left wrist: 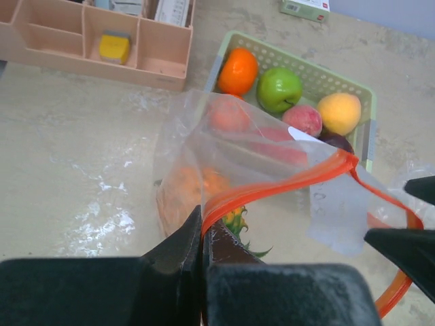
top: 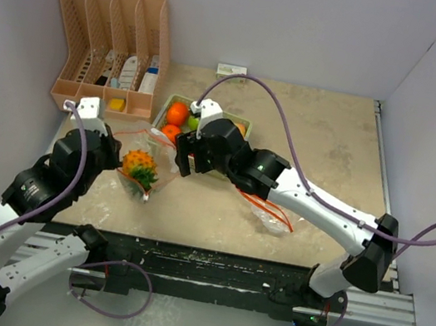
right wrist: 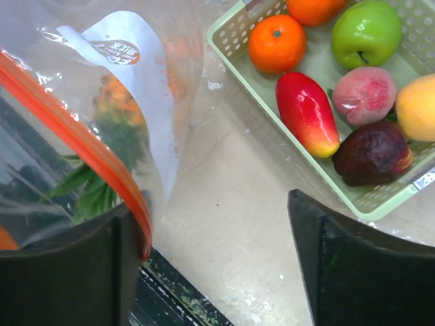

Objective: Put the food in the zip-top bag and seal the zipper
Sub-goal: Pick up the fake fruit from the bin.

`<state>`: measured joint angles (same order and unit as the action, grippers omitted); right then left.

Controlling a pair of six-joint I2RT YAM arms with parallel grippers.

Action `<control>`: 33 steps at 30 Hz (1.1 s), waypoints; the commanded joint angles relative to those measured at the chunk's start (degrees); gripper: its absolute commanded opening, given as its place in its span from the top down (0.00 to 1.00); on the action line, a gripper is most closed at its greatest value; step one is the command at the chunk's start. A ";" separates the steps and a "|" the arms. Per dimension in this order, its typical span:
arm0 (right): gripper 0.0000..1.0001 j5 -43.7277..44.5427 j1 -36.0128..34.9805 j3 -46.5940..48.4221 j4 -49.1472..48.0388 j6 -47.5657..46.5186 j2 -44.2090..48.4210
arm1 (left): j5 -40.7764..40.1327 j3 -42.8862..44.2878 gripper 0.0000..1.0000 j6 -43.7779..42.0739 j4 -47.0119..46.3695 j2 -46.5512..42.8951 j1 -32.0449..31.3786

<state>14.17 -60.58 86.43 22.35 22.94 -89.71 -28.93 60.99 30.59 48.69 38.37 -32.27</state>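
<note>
From where I stand, the left claw (left wrist: 202, 229) is pinched tight on the orange zipper strip (left wrist: 285, 183) of the zip-top bag (left wrist: 204, 136), gripping the rim at its near end so the mouth is lifted off the surface (top: 330, 149). The spiky orange pineapple (top: 138, 166) is inside the bag, and its green leaves show through the clear plastic just behind the gripped edge.

The right arm reaches across from the other side. The right claw (right wrist: 214, 204) is spread wide and has nothing between its fingers. One finger (right wrist: 75, 272) rests against the zipper rim at the far side of the mouth. The other hangs above bare surface near the basket's corner.

The rest of the food is in the pale green basket (right wrist: 253, 87), just beyond the bag:
- An orange (right wrist: 276, 43), with a second orange (right wrist: 312, 7) behind it.
- A green fruit (right wrist: 367, 30).
- A red mango (right wrist: 307, 114) lying at a slant.
- A pinkish fruit (right wrist: 363, 95).
- A yellow mango (right wrist: 416, 105).
- A dark purple fruit (right wrist: 372, 153) against the basket's near wall.

A pink organiser (top: 114, 35) stands at the back left, and a small white-and-green box (top: 232, 70) lies by the rear wall. Another clear bag with an orange rim (top: 276, 215) is crumpled on the surface under the right arm.
</note>
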 commanded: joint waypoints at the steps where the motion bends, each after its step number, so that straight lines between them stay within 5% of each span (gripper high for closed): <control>1: 0.08 -2.43 0.37 -2.12 -3.77 -2.78 5.86 | -4.87 0.67 1.00 -2.79 -2.97 0.56 0.28; 4: 0.01 -3.61 0.42 -5.22 -4.69 -3.31 8.70 | -7.75 -0.71 1.00 -2.69 -3.11 1.69 0.28; 14: 0.00 -2.89 4.89 -9.16 -9.96 -0.83 14.87 | -12.21 -2.84 1.00 -2.57 -3.14 3.35 0.30; 19: 0.00 -3.83 12.70 -2.87 -5.77 1.82 6.05 | -13.81 -2.78 1.00 -2.85 -3.44 1.20 0.33; 24: 0.01 3.61 13.84 5.67 -2.24 -0.31 -5.77 | -15.34 -1.66 1.00 -3.87 -4.05 -1.85 0.32; 33: 0.00 3.85 17.21 19.65 -0.60 -2.10 -23.78 | -14.92 -2.38 1.00 -4.14 -4.24 -4.13 0.29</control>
<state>16.10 -45.39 99.22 20.62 22.06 -109.84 -42.83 57.56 27.59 47.33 34.63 -32.27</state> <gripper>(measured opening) 0.994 0.003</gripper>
